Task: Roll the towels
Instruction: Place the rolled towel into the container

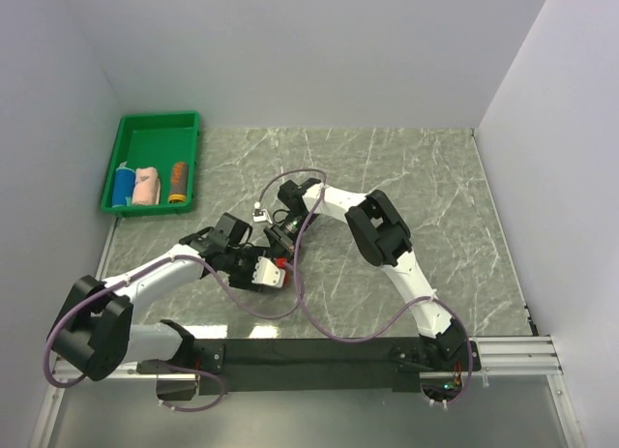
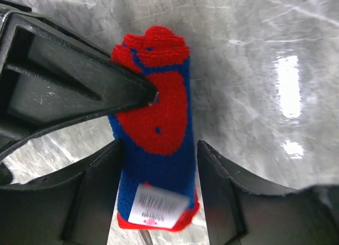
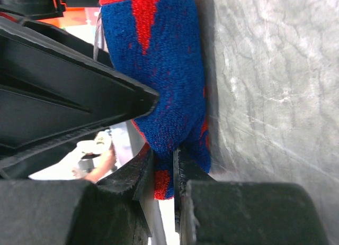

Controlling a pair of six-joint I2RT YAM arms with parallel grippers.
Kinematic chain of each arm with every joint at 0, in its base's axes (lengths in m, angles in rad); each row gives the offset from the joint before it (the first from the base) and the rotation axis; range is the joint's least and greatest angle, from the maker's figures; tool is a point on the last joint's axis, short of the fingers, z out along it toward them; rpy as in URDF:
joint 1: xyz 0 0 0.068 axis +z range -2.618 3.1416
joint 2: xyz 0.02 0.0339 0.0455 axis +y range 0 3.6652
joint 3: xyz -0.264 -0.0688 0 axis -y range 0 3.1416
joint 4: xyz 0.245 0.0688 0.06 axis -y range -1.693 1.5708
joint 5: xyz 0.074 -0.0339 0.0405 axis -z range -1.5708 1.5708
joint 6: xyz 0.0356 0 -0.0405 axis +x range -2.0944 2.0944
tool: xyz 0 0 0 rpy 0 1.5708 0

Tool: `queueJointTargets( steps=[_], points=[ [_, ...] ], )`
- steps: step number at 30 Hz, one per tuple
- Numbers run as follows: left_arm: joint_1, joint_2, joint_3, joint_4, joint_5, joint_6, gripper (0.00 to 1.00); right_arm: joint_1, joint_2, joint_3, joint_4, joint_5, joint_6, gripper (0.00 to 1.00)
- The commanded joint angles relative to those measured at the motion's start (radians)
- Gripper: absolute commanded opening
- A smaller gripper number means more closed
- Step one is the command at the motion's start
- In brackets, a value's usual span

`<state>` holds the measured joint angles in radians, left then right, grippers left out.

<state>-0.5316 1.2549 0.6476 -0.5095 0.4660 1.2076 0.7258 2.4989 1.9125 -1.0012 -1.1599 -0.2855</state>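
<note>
A blue towel (image 1: 124, 186), a pink towel (image 1: 146, 187) and an orange towel (image 1: 178, 182), all rolled, lie side by side at the near end of the green plastic tray (image 1: 155, 138). Well apart from the tray, to its near right on the marble-look table (image 1: 406, 167), lies the patterned towel (image 2: 159, 123). It is a nubby red-and-blue roll with a white barcode label (image 2: 157, 205) at one end. The left gripper (image 2: 159, 145) is closing on the roll's sides with its black fingers. The right gripper (image 3: 163, 156), nearly closed, pinches a fold at its end, and one of its fingers hides part of the roll in the left wrist view.
</note>
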Motion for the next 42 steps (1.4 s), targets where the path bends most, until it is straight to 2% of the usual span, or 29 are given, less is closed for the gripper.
queueJointTargets(
  steps=[1, 7, 11, 12, 13, 14, 15, 17, 18, 22, 24, 26, 29, 34, 36, 40, 41, 42],
  points=[
    [-0.024, 0.023, -0.038, 0.08, -0.029, -0.019, 0.62, 0.012, 0.113, -0.032, 0.015, 0.255, -0.064, 0.0],
    [-0.039, 0.064, -0.078, 0.131, -0.046, -0.02, 0.58, 0.014, 0.147, -0.029, 0.012, 0.258, -0.07, 0.0],
    [-0.041, 0.132, -0.052, 0.082, -0.061, -0.02, 0.46, 0.012, 0.149, -0.026, 0.01, 0.272, -0.07, 0.0],
    [-0.041, 0.147, -0.043, 0.068, -0.066, -0.031, 0.39, 0.011, 0.143, -0.024, 0.01, 0.288, -0.064, 0.02],
    [-0.039, 0.167, -0.031, 0.054, -0.081, -0.043, 0.35, 0.012, 0.135, -0.026, 0.007, 0.296, -0.066, 0.13],
    [-0.033, 0.175, -0.023, 0.046, -0.079, -0.071, 0.27, 0.008, 0.126, -0.029, 0.003, 0.305, -0.063, 0.2],
    [-0.024, 0.184, -0.016, 0.023, -0.072, -0.071, 0.24, 0.004, 0.101, -0.03, -0.01, 0.319, -0.063, 0.32],
    [-0.005, 0.182, 0.003, -0.041, -0.058, -0.089, 0.15, -0.018, 0.071, -0.039, -0.034, 0.316, -0.069, 0.46],
    [0.001, 0.178, 0.004, -0.062, -0.046, -0.092, 0.12, -0.031, 0.033, -0.047, -0.045, 0.318, -0.066, 0.6],
    [0.025, 0.144, 0.023, -0.142, -0.033, -0.161, 0.01, -0.095, -0.078, -0.089, -0.071, 0.339, -0.054, 0.65],
    [0.079, 0.15, 0.056, -0.197, 0.008, -0.238, 0.01, -0.135, -0.142, -0.11, -0.088, 0.348, -0.05, 0.96],
    [0.128, 0.166, 0.133, -0.248, 0.037, -0.326, 0.01, -0.161, -0.208, -0.144, -0.077, 0.37, -0.031, 0.96],
    [0.263, 0.211, 0.283, -0.317, 0.115, -0.448, 0.01, -0.218, -0.273, -0.182, -0.076, 0.374, -0.023, 0.96],
    [0.527, 0.3, 0.6, -0.414, 0.294, -0.623, 0.01, -0.296, -0.331, -0.227, -0.085, 0.353, -0.015, 0.97],
    [0.634, 0.337, 0.688, -0.434, 0.319, -0.687, 0.01, -0.308, -0.365, -0.257, -0.068, 0.359, -0.011, 0.98],
    [0.748, 0.435, 0.958, -0.432, 0.243, -0.857, 0.0, -0.33, -0.408, -0.305, -0.053, 0.37, -0.006, 0.98],
    [0.768, 0.46, 1.0, -0.431, 0.197, -0.876, 0.01, -0.33, -0.413, -0.311, -0.044, 0.37, -0.004, 0.98],
    [0.795, 0.495, 1.053, -0.384, 0.087, -0.946, 0.01, -0.332, -0.42, -0.319, -0.037, 0.373, 0.002, 0.98]
  ],
)
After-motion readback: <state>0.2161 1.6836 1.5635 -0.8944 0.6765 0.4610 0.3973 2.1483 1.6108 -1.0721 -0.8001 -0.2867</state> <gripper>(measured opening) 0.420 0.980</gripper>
